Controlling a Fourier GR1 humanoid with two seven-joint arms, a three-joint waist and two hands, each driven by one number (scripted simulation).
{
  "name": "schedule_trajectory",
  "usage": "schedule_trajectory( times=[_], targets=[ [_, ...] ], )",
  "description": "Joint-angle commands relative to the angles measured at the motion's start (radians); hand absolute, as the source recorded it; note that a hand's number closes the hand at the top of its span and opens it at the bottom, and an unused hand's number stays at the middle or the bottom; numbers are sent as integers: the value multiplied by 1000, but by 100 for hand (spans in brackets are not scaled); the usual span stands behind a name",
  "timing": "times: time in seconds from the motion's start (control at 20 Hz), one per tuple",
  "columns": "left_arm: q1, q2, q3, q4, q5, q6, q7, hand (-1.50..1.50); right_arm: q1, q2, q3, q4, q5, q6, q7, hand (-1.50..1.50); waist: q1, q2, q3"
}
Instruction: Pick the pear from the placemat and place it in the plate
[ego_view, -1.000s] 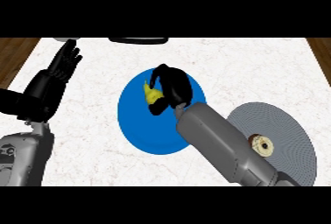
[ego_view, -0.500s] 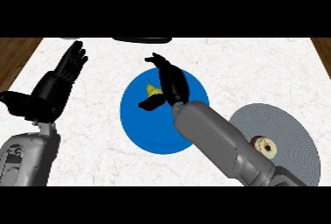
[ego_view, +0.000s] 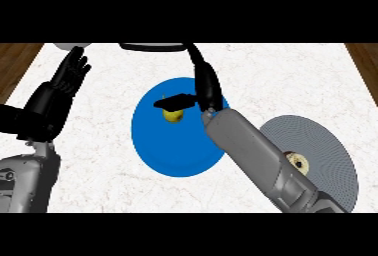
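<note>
The yellow pear (ego_view: 173, 116) lies on the blue plate (ego_view: 173, 155) in the middle of the counter, in the plate's upper half. My right hand (ego_view: 207, 92) is open above it, fingers stretched straight toward the far edge. Its thumb (ego_view: 173, 102) sticks out to the left over the top of the pear and hides part of it. No finger curls round the pear. The grey round placemat (ego_view: 325, 150) lies to the right, partly under my right forearm. My left hand (ego_view: 63, 87) rests open at the left, fingers up.
A dark-rimmed object (ego_view: 151, 47) and a white one (ego_view: 66, 46) sit at the counter's far edge. Brown wood shows beyond the counter at both upper corners.
My right hand was curled round the pear over the plate; its fingers have since straightened and swung toward the far edge, leaving the pear on the plate. The left hand stayed nearly where it was.
</note>
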Motion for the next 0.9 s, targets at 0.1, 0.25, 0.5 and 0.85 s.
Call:
schedule_trajectory(
  times=[0.1,0.25,0.5,0.85],
  targets=[
    [-19,18,32,16,-8,14,26,0,104,-54,-113,-60,-50,49,-107,-150,-45,-10,0],
    [3,-18,5,8,-25,30,9,0,199,-71,-158,-81,-73,104,-201,-150,-45,-9,0],
    [81,5,37,2,-7,-7,-50,0,310,-261,-205,-249,-101,274,-188,-150,-52,-13,-1],
    [37,1,39,-17,-8,-1,2,0,383,-348,-313,-226,-83,426,-283,-150,-42,-9,-1]
  ],
)
